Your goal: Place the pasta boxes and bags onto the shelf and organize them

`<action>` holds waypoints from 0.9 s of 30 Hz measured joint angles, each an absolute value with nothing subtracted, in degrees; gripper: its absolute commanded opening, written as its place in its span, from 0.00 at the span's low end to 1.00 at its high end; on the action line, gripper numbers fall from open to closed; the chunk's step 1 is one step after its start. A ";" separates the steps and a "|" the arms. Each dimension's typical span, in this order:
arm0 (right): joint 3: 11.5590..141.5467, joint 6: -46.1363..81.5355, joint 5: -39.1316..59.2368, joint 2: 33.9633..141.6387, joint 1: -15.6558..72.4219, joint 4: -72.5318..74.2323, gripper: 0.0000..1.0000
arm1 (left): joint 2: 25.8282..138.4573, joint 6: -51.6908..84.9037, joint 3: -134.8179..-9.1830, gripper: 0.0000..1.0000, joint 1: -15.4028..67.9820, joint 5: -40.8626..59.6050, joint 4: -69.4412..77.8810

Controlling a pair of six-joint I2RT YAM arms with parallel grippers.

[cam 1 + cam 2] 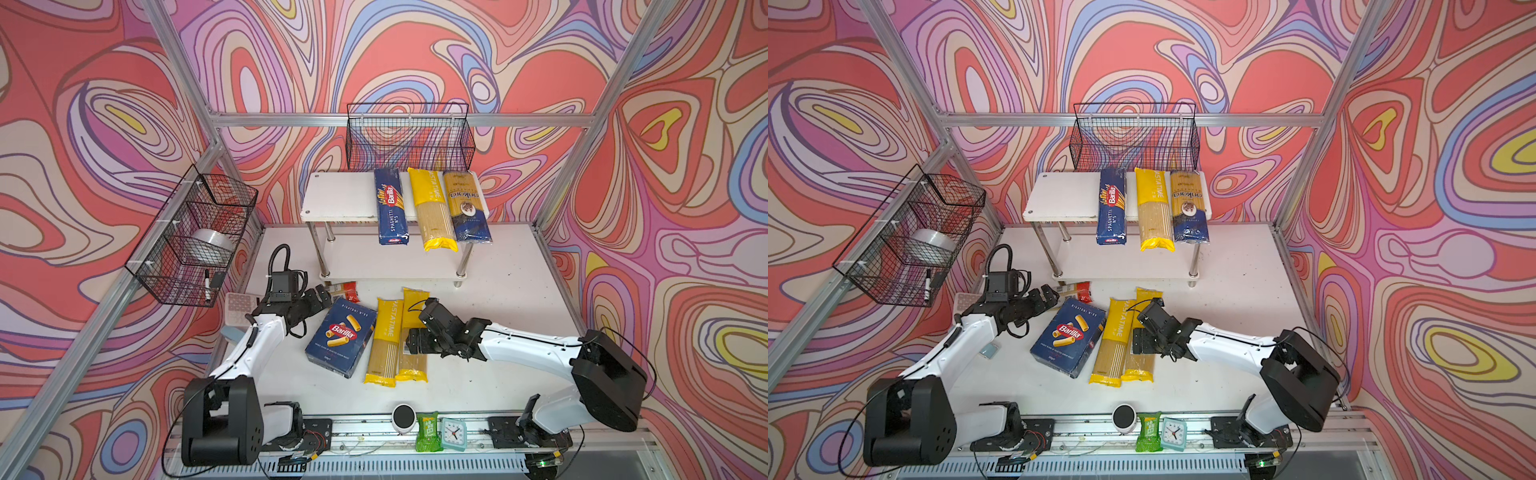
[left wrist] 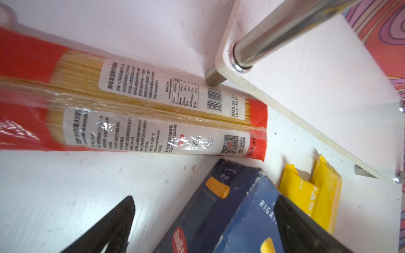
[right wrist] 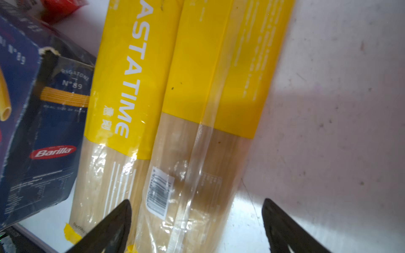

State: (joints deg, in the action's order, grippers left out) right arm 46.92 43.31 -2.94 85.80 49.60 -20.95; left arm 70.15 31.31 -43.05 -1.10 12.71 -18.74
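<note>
Your shelf (image 1: pixel 340 195) is carrying a box (image 1: pixel 390 205), yellow bag (image 1: pixel 434 208) and blue bag (image 1: pixel 467 208); the side basket (image 1: pixel 158 226) is seemingly holding tape (image 1: pixel 212 243); left gripper (image 2: pixel 203 197), right gripper (image 3: pixel 196 199) are gaping wide.

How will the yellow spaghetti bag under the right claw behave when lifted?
Probably fairly stiff: the yellow spaghetti bag is packed with straight strands. Its glossy film looks slippery. Gripped near one end, it would likely tilt.

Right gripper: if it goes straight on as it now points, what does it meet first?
The right gripper would probably meet the barcoded yellow bag under its open jaws; depth is unclear.
</note>
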 measured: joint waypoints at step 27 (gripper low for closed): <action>54.72 47.35 -8.84 98.02 54.04 -22.96 0.98 | 57.10 26.41 -52.31 1.00 10.74 14.15 -40.10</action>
